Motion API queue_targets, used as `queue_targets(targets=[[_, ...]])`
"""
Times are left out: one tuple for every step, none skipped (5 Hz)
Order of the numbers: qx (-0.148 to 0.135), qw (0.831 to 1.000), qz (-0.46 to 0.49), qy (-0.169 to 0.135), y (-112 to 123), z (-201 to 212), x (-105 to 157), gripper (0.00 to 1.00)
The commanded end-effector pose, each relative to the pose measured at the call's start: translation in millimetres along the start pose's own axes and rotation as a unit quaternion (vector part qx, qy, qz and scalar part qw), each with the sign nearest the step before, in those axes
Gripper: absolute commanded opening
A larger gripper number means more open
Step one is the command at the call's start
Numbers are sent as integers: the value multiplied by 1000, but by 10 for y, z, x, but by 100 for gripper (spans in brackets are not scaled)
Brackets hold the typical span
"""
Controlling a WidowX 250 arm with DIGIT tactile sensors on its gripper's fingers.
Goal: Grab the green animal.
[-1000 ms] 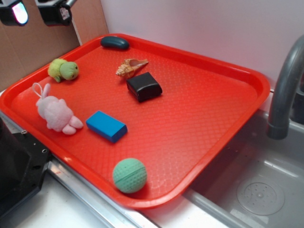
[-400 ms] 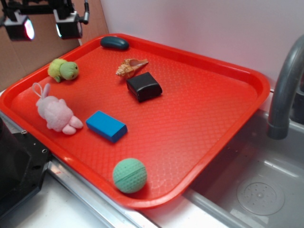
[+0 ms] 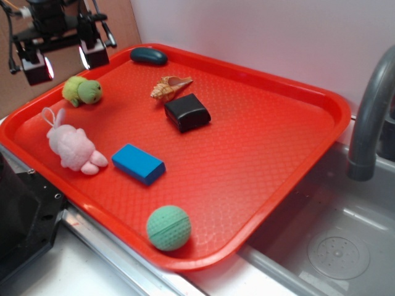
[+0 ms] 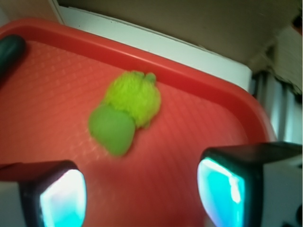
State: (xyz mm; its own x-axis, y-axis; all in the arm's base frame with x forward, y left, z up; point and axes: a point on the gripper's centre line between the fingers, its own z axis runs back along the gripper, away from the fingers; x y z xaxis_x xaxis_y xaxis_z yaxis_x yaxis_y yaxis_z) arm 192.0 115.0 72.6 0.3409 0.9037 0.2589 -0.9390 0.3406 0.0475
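The green animal (image 3: 82,91) is a small fuzzy plush with a lime-yellow body and a darker green head. It lies at the far left of the red tray (image 3: 321,98). In the wrist view it (image 4: 125,111) lies ahead of the jaws, between them and the tray's rim. My gripper (image 3: 65,58) hangs open and empty just above and behind the animal, not touching it. In the wrist view my gripper (image 4: 142,194) shows two wide-apart fingers with bare tray between them.
On the tray lie a pink plush bunny (image 3: 73,147), a blue block (image 3: 138,163), a teal dimpled ball (image 3: 168,227), a black block (image 3: 187,111), a seashell (image 3: 169,87) and a dark oval object (image 3: 149,55). A sink and faucet (image 3: 370,117) stand at the right.
My gripper has come down and slightly right from the top left corner toward the green animal. Nothing on the tray has moved.
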Motion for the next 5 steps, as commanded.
queue_targets(targets=[[2,1000,18,1,-18,-390,344,100],[20,999,22,26,-52,-617,349,100],[37,996,35,79,-60,-722,276,11],[15,996,-5,92,-137,-499,172,0],[-45,989,-121,74,-447,59,40,0]])
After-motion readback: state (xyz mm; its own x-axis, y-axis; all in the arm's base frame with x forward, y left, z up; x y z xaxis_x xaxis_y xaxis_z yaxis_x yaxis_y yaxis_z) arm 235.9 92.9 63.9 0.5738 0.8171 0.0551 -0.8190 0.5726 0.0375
